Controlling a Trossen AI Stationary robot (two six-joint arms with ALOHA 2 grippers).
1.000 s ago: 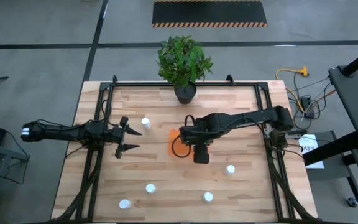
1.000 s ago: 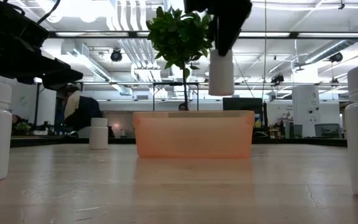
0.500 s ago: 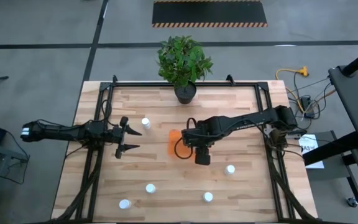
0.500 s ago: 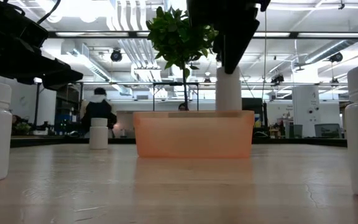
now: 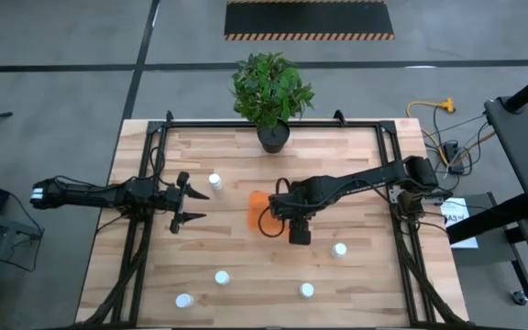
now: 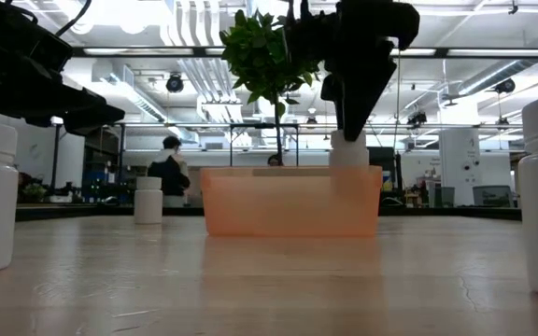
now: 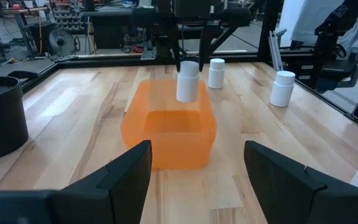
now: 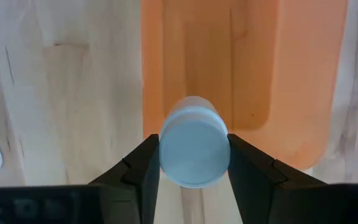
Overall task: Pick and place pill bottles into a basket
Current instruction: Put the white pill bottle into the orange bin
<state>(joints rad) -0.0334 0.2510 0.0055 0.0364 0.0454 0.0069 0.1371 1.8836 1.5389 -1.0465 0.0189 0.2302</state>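
The orange basket (image 5: 256, 213) stands mid-table. My right gripper (image 8: 194, 163) points down over the basket's right end, shut on a white pill bottle (image 7: 188, 81). In the low view the pill bottle (image 6: 348, 152) reaches down past the rim of the basket (image 6: 288, 201). My left gripper (image 5: 191, 202) is open with nothing between its fingers, left of the basket. Several more pill bottles stand upright on their bases on the wood, among them one (image 5: 214, 181) near my left gripper and one (image 5: 339, 248) near the right. My right gripper pinches the bottle's top, at its cap (image 8: 194, 152), between its two fingers, one on each side. The fingers (image 8: 140, 168) come from above, pointing down. The bottle hangs upright below them, its base below the basket's rim.
A black pot (image 5: 273, 136) with a green plant stands at the table's far edge, behind the basket. Three bottles (image 5: 222, 277), (image 5: 184, 300), (image 5: 307, 291) stand near the front edge. Black frame rails run along the table's left and right sides. A person (image 6: 168, 168) is in the room behind.
My right gripper has gone down toward the basket with the bottle, staying shut and pointing down. The bottle, earlier hanging clear above the rim, now has its base below the rim. The person in the background has walked across.
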